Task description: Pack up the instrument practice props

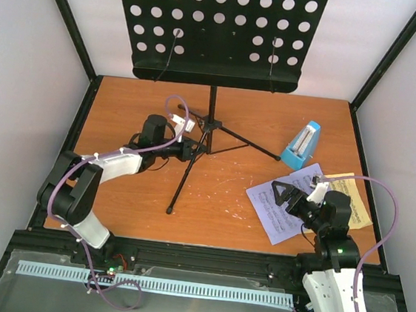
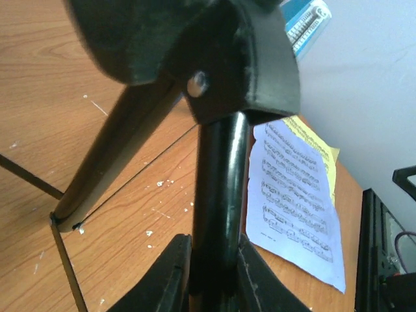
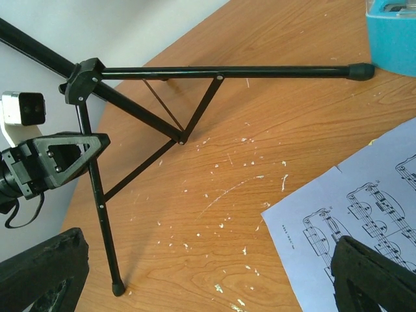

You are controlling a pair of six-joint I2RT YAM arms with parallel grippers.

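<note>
One stand [image 1: 217, 71], two pages, one metronome [image 1: 301, 146] and two arms. The stand is black, upright on three thin legs around the middle of the table [image 1: 139, 104], toward the far edge. One leg points at the near edge, one runs right and ends just beside the metronome, and a short one goes to the far left. Its wide desk is pierced with rows of round holes and hangs over the far edge. The left gripper [image 2: 214, 279] is clamped on the stand's near leg just under the hub where the legs meet. The metronome is a small blue wedge with a clear front, upright near the right edge, just beyond the pages. The white page [image 1: 285, 205], printed with staves, lies flat toward the near right corner. It overlaps the yellow page [image 1: 352, 197], which shows on its right side. The right gripper [image 3: 208, 279] hangs over the white page's left part with its jaws wide apart and nothing between them. The table is orange-brown wood, flecked with white marks. White walls [image 1: 20, 106] and black posts [image 1: 70, 18] close it in.
</note>
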